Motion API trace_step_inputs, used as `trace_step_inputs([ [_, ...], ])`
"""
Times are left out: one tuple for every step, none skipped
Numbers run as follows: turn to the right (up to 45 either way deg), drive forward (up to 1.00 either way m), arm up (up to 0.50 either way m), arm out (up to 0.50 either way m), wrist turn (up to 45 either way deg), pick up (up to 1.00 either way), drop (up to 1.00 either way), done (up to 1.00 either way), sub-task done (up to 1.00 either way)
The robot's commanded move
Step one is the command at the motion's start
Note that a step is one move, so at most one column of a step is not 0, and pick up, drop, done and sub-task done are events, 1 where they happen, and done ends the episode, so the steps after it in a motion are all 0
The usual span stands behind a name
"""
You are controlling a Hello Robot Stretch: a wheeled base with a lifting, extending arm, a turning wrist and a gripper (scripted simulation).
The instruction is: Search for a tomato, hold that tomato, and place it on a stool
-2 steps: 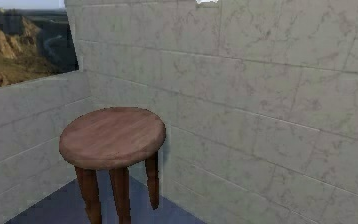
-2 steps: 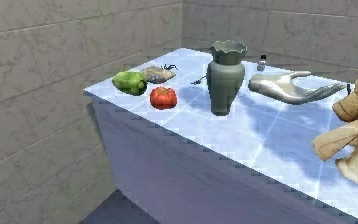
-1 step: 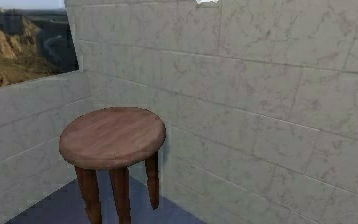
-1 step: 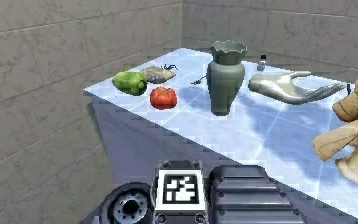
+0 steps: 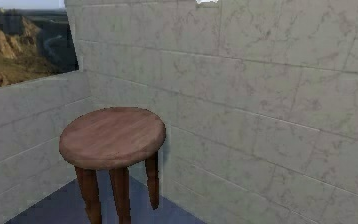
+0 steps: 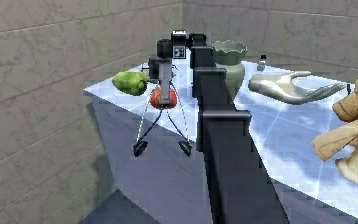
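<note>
A round wooden stool (image 5: 112, 136) on dark turned legs stands in a tiled corner in the forward view, its seat bare. In the arm side view the dark arm (image 6: 222, 130) rises from the bottom edge. The gripper (image 6: 163, 150) hangs off its far end, in front of a pale blue counter (image 6: 287, 125). A small red round thing, the shape and colour of a tomato (image 6: 165, 95), sits behind the gripper near the counter's front edge. The gripper does not hold it; it rests on the counter.
On the counter lie a green lump (image 6: 132, 82), a grey-green vase (image 6: 227, 55), a small bottle (image 6: 262, 62), a pale curved thing (image 6: 292, 88) and a tan figure. Tiled walls close in behind the stool. A landscape view (image 5: 27, 45) shows at the upper left.
</note>
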Motion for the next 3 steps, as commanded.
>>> trace_step_inputs([
  [0.0, 0.0, 0.0, 0.0, 45.0, 0.0, 0.0, 0.0, 0.0],
  [0.0, 0.0, 0.0, 0.0, 45.0, 0.0, 0.0, 0.0, 0.0],
  [0.0, 0.0, 0.0, 0.0, 45.0, 0.0, 0.0, 0.0, 0.0],
])
